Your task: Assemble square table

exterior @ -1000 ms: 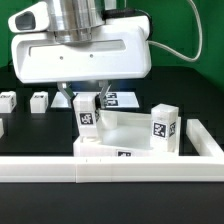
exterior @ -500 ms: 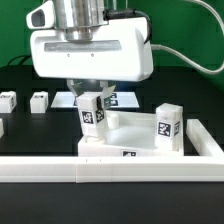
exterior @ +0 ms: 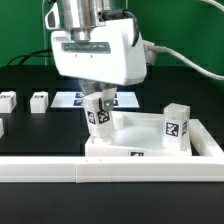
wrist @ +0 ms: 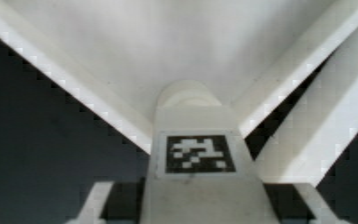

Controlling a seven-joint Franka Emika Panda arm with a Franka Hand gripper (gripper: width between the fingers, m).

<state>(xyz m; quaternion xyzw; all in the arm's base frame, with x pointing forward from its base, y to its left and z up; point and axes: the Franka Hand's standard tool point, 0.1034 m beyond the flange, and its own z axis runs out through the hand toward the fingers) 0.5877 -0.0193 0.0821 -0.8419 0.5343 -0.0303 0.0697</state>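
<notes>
The white square table top (exterior: 150, 142) lies against the front rail, and its inside fills the wrist view (wrist: 176, 50). My gripper (exterior: 99, 107) is shut on a white tagged leg (exterior: 97, 115) and holds it slightly tilted at the top's corner on the exterior view's left. In the wrist view the leg (wrist: 199, 150) sits between my fingers (wrist: 115, 200), tag facing the camera. A second leg (exterior: 178, 125) stands upright in the corner on the exterior view's right. Two loose legs (exterior: 39, 100) (exterior: 8, 100) lie on the black table at the exterior view's left.
The long white border rail (exterior: 110, 168) runs along the front, with a side piece at the exterior view's right (exterior: 212, 140). The marker board (exterior: 127, 100) lies flat behind the table top. A grey cable (exterior: 190, 60) trails off the arm at the back.
The arm has turned and shifted toward the exterior view's right with the leg still held. The table top and the standing leg on it have slid a little the same way.
</notes>
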